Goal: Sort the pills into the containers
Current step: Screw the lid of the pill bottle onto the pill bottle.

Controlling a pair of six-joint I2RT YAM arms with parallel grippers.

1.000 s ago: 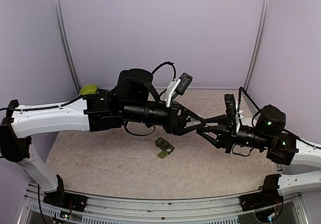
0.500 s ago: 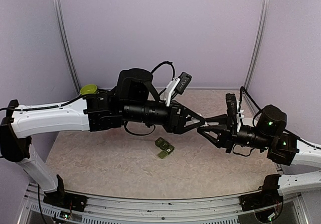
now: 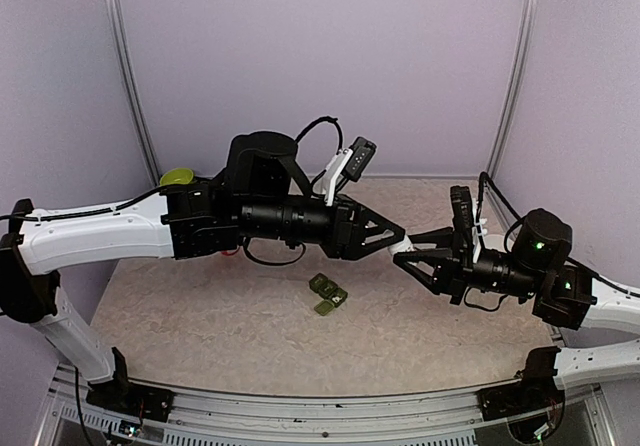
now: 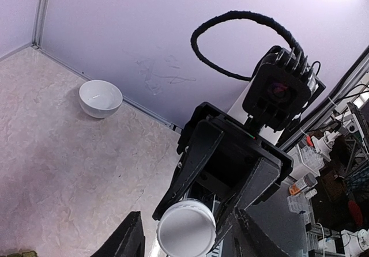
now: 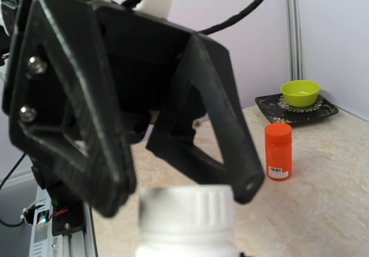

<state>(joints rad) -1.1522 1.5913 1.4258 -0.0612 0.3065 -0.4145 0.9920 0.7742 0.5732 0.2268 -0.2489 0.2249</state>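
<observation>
Just in front of the tabletop's middle lie the containers, untouched. Above them, to the right, the right fingers grip a white bottle. The left fingers stand apart on either side of its cap, clear of it. A red bottle stands near a green bowl.

1. Left arm: a long white moulded shell joined to bulky matte black cylindrical motor housings.
2. A thin black cable loop rises beside a white bracket carrying a small black camera.
3. Left end effector: black open-frame triangular fingers with silver screw heads.
4. Right arm: a black round joint with a green light and a white shell link.
5. Right end effector: black wedge-shaped fingers under a black finned camera block and a black braided cable loop.
</observation>
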